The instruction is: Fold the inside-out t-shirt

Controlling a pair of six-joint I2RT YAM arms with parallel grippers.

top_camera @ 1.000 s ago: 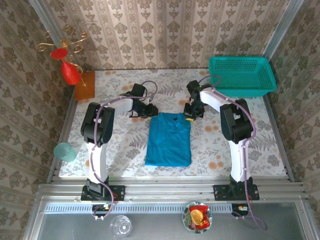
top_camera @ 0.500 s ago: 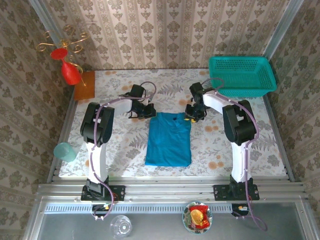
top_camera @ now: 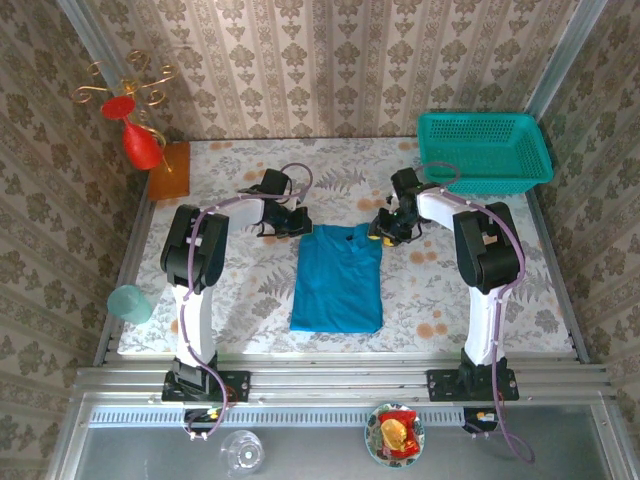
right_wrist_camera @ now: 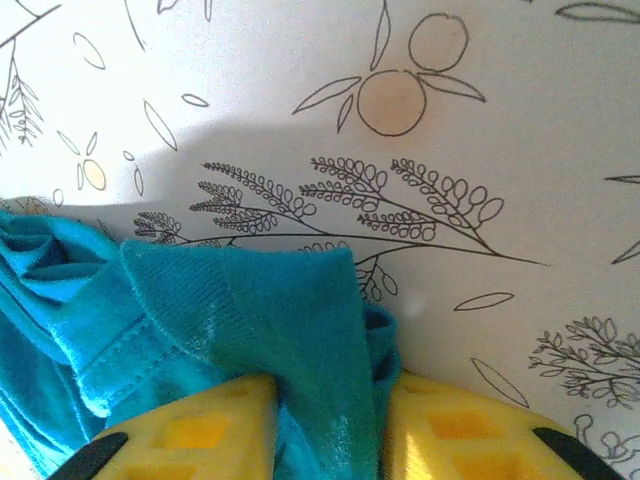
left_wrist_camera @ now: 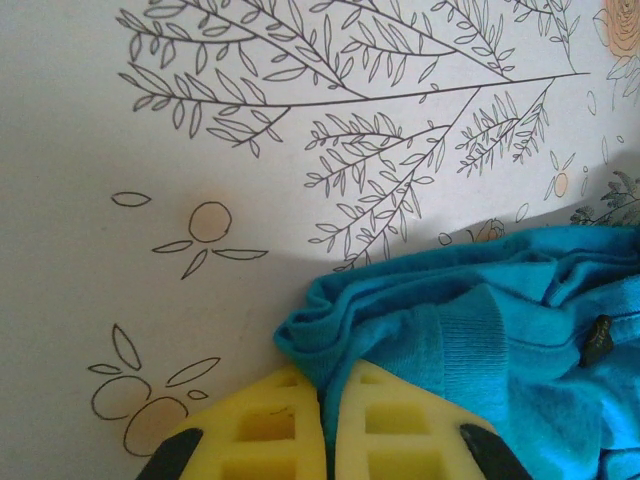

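We find the inside-out t-shirt (top_camera: 337,285) lying in the middle of the table (top_camera: 250,290). It is folded into a narrow upright rectangle whose near hem stops short of the table's near edge, and its collar end points toward the far edge. Both arms reach to that far end, one at each corner. The left gripper (top_camera: 300,224) is at the shirt's far left corner. From the left wrist we see the left gripper (left_wrist_camera: 327,420) with its yellow fingers (left_wrist_camera: 280,430) pressed almost together. A thin edge of the t-shirt (left_wrist_camera: 500,340) runs down into the slit between them, so we read it as pinching the cloth. The ribbed collar band (left_wrist_camera: 470,330) lies just beyond the pads, a small dark tag (left_wrist_camera: 597,340) sits farther along the fabric, and the printed table (left_wrist_camera: 200,120) covers the upper half of the view. The right gripper (top_camera: 381,232) meets the far right corner. In the right wrist view the right gripper (right_wrist_camera: 325,420) has its fingers (right_wrist_camera: 440,420) standing a little apart, with a thick bunched fold of the t-shirt (right_wrist_camera: 250,310) lying between them, not yet clamped. That fold rises off the table (right_wrist_camera: 500,150). A teal mesh basket (top_camera: 485,150) sits at the table's far right corner, well apart from the shirt. An orange block (top_camera: 168,170) stands at the far left corner.
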